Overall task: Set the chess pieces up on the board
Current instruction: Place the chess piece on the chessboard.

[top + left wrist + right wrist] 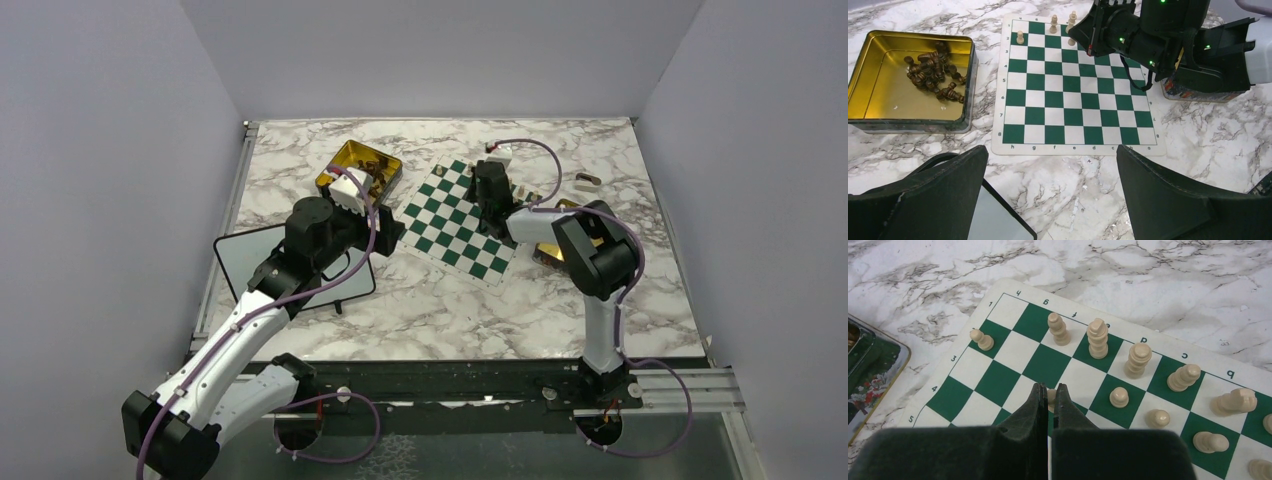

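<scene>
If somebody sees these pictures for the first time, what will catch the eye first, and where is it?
The green and white board stands out in the middle of the marble table, with pale pieces lined along one edge. Over it, the right end effector is shut on one more pale piece. Left of the board, a gold tin holds a heap of dark pieces.

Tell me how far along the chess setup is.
Done: several pale chess pieces stand in two rows at one edge of the chessboard. In hand: the right gripper is shut on what looks like a pale pawn over the second row. Left: the dark pieces lie heaped in the gold tin; the left gripper is open and empty.
</scene>
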You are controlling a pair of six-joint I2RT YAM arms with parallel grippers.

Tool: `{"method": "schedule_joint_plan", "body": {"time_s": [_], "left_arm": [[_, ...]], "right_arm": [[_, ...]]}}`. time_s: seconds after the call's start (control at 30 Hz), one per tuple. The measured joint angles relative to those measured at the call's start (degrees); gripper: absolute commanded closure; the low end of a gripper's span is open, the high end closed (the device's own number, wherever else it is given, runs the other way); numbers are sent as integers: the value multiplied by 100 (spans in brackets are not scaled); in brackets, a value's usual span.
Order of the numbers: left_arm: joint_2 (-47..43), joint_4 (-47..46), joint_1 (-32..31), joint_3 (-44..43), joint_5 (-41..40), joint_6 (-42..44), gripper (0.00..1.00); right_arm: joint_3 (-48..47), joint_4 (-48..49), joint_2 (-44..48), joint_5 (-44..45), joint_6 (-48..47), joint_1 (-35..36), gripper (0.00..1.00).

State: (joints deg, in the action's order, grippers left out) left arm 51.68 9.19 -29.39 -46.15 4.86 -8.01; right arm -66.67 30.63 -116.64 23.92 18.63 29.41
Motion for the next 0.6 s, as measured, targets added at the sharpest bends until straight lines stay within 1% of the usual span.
{"method": "schedule_joint_plan", "body": {"time_s": [0.3,0.6], "left_arm": [[0,2,0,0,-44,28,1],[0,7,0,0,-133,55,1]], "right_arm": [[-2,184,-343,11,382,-103,97],[-37,321,-374,46,407,-190,96]]}}
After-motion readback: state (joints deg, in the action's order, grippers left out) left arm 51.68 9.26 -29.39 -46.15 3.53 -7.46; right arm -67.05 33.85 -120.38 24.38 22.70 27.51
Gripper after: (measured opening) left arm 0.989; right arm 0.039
